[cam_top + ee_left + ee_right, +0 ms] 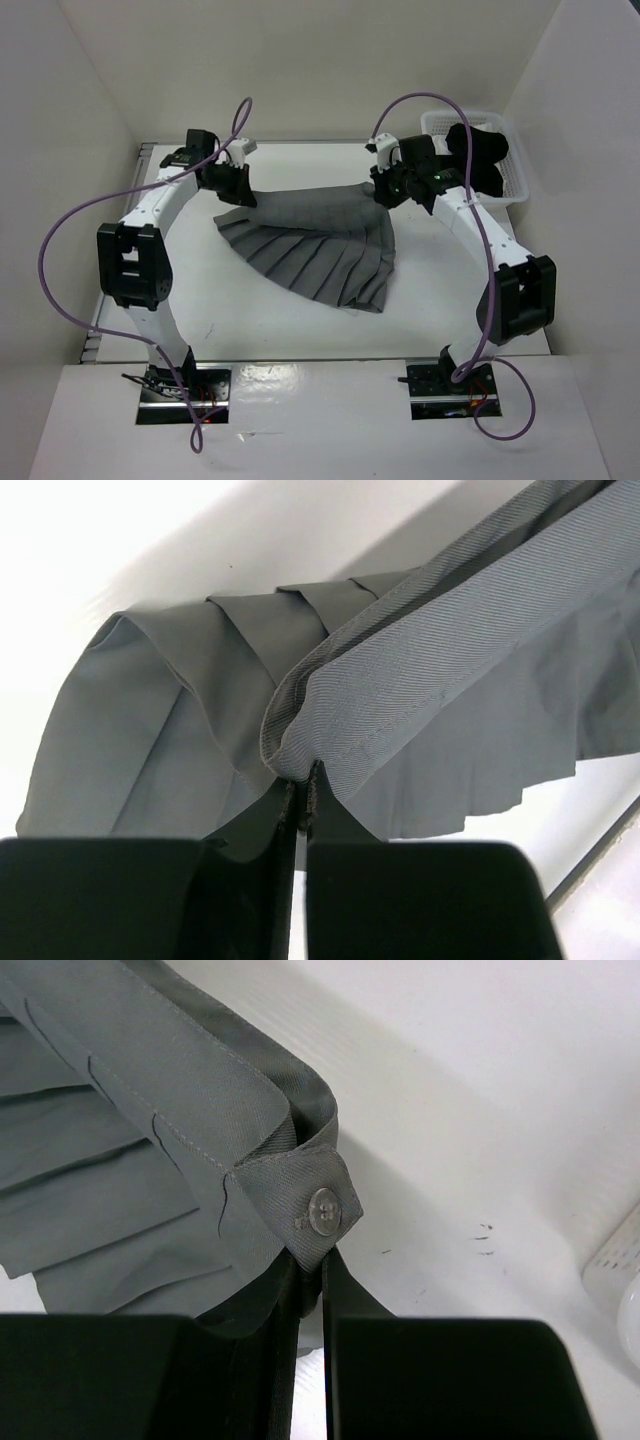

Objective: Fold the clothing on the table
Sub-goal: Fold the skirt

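You had the left gripper (300, 785) and right gripper (312, 1260) each clenched on an end of the waistband (450, 670) of the skirt (315, 255), stretched left-to-right near the far edge of the table (250, 325), pleats draped toward its near edge

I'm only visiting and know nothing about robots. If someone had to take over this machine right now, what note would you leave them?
Left tool: shut on one waistband end of the grey skirt.
Right tool: shut on the other end, just below the button.
Where things are: the skirt is spread on the white table. Its waistband is at the far side, stretched between the two tools, and its hem is toward the arms' bases.
Done: both waistband ends are gripped. No fold shows yet.
Left: probably carry the waistband over toward the hem, let go, then fold again if needed.
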You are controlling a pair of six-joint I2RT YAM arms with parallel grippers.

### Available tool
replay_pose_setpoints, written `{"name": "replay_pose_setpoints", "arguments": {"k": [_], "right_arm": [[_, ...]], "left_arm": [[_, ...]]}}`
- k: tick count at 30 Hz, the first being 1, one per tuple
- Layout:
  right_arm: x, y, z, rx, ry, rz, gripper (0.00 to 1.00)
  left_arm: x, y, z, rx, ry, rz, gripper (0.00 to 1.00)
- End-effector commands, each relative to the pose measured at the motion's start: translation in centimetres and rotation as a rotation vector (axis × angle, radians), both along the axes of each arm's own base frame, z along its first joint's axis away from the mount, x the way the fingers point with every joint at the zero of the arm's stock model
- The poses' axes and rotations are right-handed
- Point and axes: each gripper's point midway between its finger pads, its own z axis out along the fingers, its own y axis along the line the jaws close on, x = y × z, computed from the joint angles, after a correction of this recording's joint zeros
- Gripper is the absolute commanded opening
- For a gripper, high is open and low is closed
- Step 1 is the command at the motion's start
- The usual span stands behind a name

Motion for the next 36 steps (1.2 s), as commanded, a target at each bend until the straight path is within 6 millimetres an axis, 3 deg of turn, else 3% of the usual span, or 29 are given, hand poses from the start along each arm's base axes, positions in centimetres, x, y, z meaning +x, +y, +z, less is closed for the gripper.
{"name": "replay_pose_setpoints", "arguments": {"k": [1, 6, 7, 12, 16, 20, 28, 36], "right_arm": [[0.0, -4.1, 1.2, -0.115, -0.054, -0.093, 0.0], [-0.4, -4.6, 2.3, -0.123, -0.077, -0.111, 0.0], [-0.6, -4.5, 2.1, -0.12, -0.067, -0.103, 0.0], [-2.6, -3.8, 3.5, -0.095, -0.065, -0.022, 0.0], [-3.9, -3.4, 2.2, -0.092, -0.02, 0.026, 0.0], [-5.0, -2.7, 1.8, -0.071, 0.006, 0.087, 0.0], [-7.2, -1.7, 0.6, -0.051, 0.083, 0.194, 0.0], [-9.8, 1.0, -1.3, -0.074, 0.17, 0.33, 0.0]], "left_arm": [[2.8, 5.2, -0.5, 0.127, -0.066, 0.117, 0.0], [6.0, 5.6, 1.5, 0.141, -0.134, 0.145, 0.0], [7.1, 5.6, 3.1, 0.138, -0.178, 0.148, 0.0], [8.2, 4.6, 4.8, 0.132, -0.221, 0.131, 0.0], [9.3, 4.8, 3.9, 0.147, -0.213, 0.13, 0.0], [9.3, 4.3, 3.6, 0.129, -0.199, 0.104, 0.0], [6.9, 4.0, 1.4, 0.156, -0.16, 0.041, 0.0], [5.1, 4.6, 0.2, 0.172, -0.133, 0.027, 0.0]]}}
